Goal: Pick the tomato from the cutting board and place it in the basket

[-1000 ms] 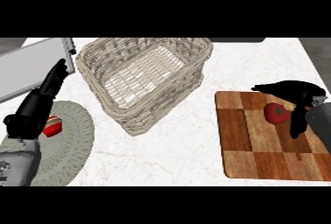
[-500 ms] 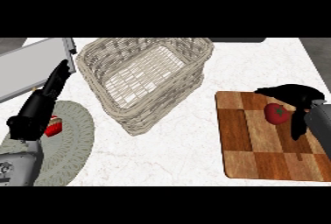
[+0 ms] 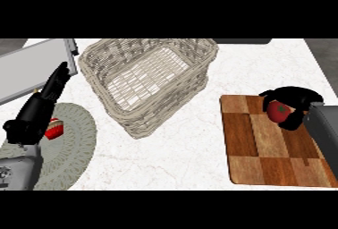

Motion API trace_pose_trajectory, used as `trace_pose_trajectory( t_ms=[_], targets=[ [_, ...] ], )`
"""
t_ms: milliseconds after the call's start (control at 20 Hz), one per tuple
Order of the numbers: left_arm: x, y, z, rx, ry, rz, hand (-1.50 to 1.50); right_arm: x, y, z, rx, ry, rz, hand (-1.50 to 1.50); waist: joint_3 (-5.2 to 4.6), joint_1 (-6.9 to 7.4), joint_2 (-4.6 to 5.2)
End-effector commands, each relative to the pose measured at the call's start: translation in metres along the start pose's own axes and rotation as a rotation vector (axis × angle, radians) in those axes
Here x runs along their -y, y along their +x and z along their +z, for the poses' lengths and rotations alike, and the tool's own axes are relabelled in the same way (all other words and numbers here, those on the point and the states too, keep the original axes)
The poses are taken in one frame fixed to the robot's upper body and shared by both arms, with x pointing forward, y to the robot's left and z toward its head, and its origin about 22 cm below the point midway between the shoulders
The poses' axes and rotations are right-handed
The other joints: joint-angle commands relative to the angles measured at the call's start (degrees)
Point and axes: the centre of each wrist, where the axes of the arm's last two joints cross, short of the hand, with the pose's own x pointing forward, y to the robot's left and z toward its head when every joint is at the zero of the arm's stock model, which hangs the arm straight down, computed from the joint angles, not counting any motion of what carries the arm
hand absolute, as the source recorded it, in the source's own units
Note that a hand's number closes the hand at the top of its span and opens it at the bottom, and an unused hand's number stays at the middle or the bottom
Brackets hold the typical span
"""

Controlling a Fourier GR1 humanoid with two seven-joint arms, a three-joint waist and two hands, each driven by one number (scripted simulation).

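Fingers (image 3: 298,95) of my right hand (image 3: 293,107) curl around the tomato (image 3: 280,112); next, lift toward the basket (image 3: 148,82).

Two grey forearms, boxy and smooth. Left hand (image 3: 36,114): matte black, long slender fingers. Right hand (image 3: 295,99): matte black, rounded on top.

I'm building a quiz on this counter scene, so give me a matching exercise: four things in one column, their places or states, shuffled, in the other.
Things:
1. tomato
2. basket
3. left hand
4. cutting board

Places or states:
A. fingers straight, over the round mat's edge
B. wooden, at the right of the counter
C. enclosed by the right hand
D. woven, nothing in it

Pairs: 1-C, 2-D, 3-A, 4-B
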Motion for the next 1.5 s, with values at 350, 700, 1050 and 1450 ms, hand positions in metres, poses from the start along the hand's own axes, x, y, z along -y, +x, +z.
trace_pose_trajectory(
  t_ms=[350, 700, 1050, 1450],
  targets=[
    [-0.016, -0.008, 0.002, 0.002, -0.007, 0.003, 0.0, -0.018, 0.005, -0.025, 0.052, -0.05, 0.098, 1.5, 0.26, 0.58, 0.47],
    [-0.014, -0.007, 0.007, -0.052, 0.057, -0.019, 0.0, -0.058, 0.002, -0.024, -0.474, -0.233, -0.241, 1.5, -0.07, -5.34, -1.83],
    [-0.015, -0.019, 0.021, -0.098, 0.086, -0.022, 0.0, -0.049, 0.055, -0.031, -0.738, -0.572, -0.415, 1.5, -0.27, -6.68, -2.96],
    [-0.016, -0.013, 0.016, -0.065, 0.07, -0.033, 0.0, 0.053, 0.176, 0.022, -0.479, -1.229, -0.684, 1.5, 0.0, -5.4, -2.76]
  ],
)
